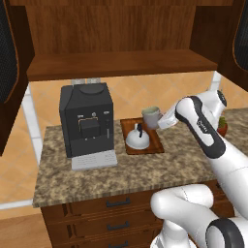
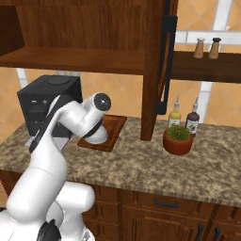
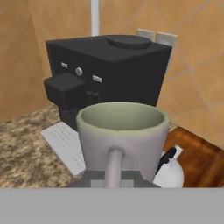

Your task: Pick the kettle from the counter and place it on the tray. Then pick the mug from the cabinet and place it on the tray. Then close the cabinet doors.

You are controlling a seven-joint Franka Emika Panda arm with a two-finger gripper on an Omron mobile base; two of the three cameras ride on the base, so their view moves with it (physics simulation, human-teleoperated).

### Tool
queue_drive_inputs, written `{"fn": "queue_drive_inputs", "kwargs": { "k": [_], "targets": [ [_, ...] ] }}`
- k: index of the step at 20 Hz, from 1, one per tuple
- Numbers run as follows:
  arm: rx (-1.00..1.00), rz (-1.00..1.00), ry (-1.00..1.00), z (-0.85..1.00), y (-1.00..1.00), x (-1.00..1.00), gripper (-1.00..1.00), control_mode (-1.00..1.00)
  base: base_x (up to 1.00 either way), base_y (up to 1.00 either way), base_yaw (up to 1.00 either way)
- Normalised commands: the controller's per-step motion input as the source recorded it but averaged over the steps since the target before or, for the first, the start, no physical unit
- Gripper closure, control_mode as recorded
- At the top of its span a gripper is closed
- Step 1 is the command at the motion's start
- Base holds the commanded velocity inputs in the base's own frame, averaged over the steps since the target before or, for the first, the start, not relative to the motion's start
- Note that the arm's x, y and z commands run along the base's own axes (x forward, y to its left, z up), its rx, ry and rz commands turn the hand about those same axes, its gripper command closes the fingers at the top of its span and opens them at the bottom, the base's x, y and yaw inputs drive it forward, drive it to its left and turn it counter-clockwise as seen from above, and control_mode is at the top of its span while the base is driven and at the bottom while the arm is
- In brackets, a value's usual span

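Note:
The pale grey-beige mug hangs upright above the back right corner of the tray. My gripper is shut on its handle from the right. In the hand view the mug sits close in front, its handle facing me. The silver-white kettle stands on the reddish-brown tray, below and left of the mug, and also appears as the kettle on the tray. The cabinet shelf lies bare above, with both cabinet doors swung open.
A big black coffee machine stands on the granite counter just left of the tray. On the right, the open door hangs over a potted plant and two bottles. Two shakers stand on a side shelf.

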Motion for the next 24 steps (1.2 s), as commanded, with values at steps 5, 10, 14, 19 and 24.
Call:
{"fn": "queue_drive_inputs", "kwargs": {
  "k": [5, 10, 14, 19, 24],
  "targets": [
    [0.00, 0.06, 0.00, -0.49, -0.31, 0.27, 1.00, -1.00, 0.00, 0.00, 0.00],
    [0.00, 0.04, 0.00, -0.60, -0.21, 0.26, 1.00, -1.00, 0.00, 0.00, 0.00],
    [0.08, 0.06, 0.00, -0.48, -0.28, 0.24, 1.00, -1.00, 0.00, 0.00, 0.00],
    [0.14, 0.04, 0.00, -0.39, -0.36, 0.20, 1.00, -1.00, 0.00, 0.00, 0.00],
    [0.18, 0.01, 0.00, -0.32, -0.30, 0.29, 1.00, -1.00, 0.00, 0.00, 0.00]
  ]
}}
